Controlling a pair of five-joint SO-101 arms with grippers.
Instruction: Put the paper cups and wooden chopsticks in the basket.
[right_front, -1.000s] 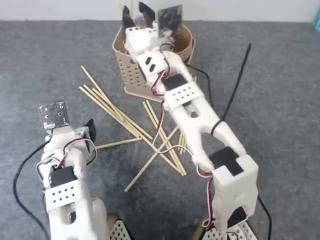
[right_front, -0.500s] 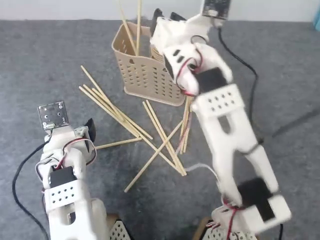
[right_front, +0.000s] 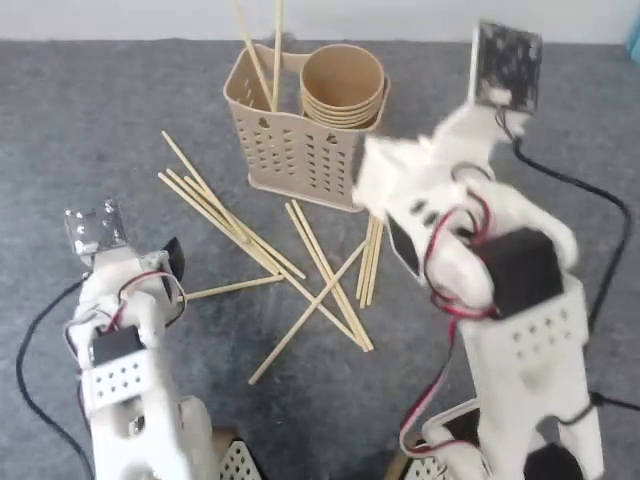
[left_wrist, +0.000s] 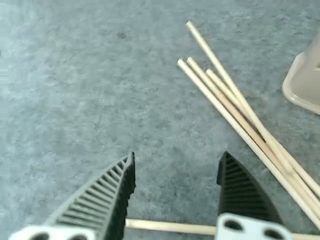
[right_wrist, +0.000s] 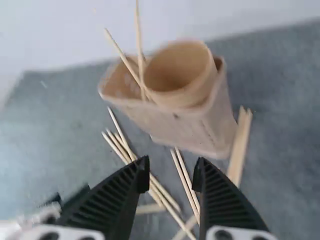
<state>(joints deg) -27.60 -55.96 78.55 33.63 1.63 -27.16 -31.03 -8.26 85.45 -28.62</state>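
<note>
The stacked paper cups (right_front: 343, 80) sit nested in the perforated basket (right_front: 290, 150), next to two upright chopsticks (right_front: 277, 50) that lean on its wall, so that share of the job looks done. The loose chopsticks (right_front: 232, 232) lie scattered and crossed on the grey carpet (right_front: 100, 120) in front of the basket. The right gripper (right_wrist: 172, 162) points at the basket, its jaws parted and empty. The left gripper (left_wrist: 178, 156) hangs low and wide open over one stick lying across its gap — likely lined up to pinch it.
</note>
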